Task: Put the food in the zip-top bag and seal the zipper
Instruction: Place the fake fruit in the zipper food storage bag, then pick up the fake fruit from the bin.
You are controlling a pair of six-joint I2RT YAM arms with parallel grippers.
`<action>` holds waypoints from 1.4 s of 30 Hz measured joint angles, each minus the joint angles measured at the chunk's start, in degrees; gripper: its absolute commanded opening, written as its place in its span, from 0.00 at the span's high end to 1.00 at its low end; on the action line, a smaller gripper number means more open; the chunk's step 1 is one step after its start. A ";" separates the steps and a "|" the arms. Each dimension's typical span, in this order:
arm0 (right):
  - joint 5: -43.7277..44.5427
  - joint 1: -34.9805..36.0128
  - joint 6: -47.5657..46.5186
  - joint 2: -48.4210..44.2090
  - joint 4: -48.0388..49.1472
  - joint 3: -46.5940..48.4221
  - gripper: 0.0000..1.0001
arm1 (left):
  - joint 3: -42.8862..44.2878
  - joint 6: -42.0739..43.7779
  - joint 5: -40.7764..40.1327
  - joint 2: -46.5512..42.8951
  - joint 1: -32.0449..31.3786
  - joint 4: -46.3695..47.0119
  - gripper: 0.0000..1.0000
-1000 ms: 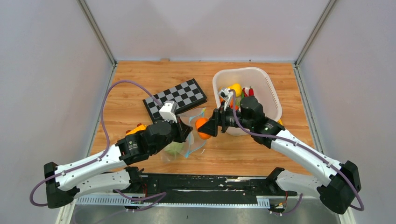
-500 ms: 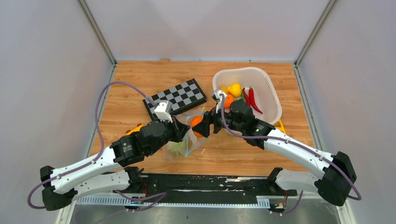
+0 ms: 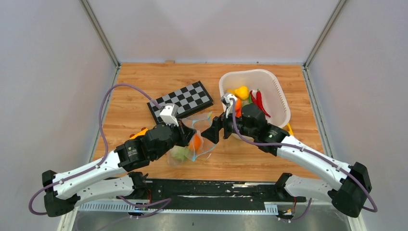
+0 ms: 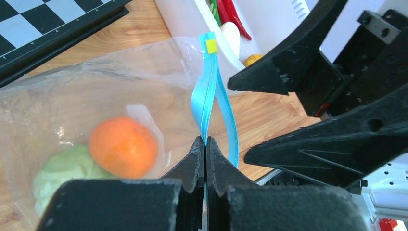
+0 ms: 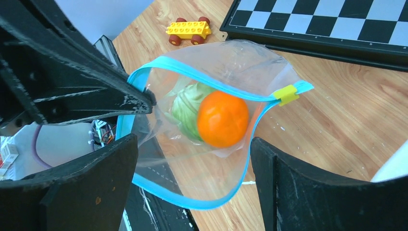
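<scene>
Left tool (image 4: 205,144) is clenched on the upper lip of the teal zipper (image 4: 207,91), by which the mouth of the zip-top bag (image 5: 226,62) is lifted and held agape toward the right. Right tool (image 5: 192,159) is spread wide and empty just outside that mouth, its fingers set either side of the opening. An orange (image 5: 223,119) and a green cabbage (image 5: 185,108) are lodged inside the bag. The bag lies on the tabletop (image 3: 144,82) between the two tools, near of the chessboard (image 3: 185,98) and left of the white basket (image 3: 276,86). A yellow lemon (image 3: 242,91) and red peppers (image 3: 260,100) are seen in the basket, so the filling is judged partly done and the zipper unsealed. For the step in hand, the right tool is best drawn straight back to the right, clear of the lower zipper lip, so that nothing is snagged. The left pinch should be held firm and high, lest the mouth collapse before another piece is brought.
</scene>
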 measured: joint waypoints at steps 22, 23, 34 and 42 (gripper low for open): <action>7.08 0.00 4.92 -5.92 -12.98 -4.59 0.20 | -0.55 -0.22 -1.29 -0.28 0.00 0.02 1.00; 8.31 0.00 5.01 -6.14 -13.00 -4.59 0.18 | -0.55 -0.22 -1.29 -0.28 0.00 0.02 1.00; 28.52 -5.33 -2.34 -6.49 -15.61 4.87 0.09 | -1.05 -0.24 -1.07 -0.39 0.00 0.04 1.00; 23.45 -22.14 -4.13 8.70 -16.20 11.43 0.05 | -1.95 -0.22 -0.79 -1.16 0.00 0.24 1.00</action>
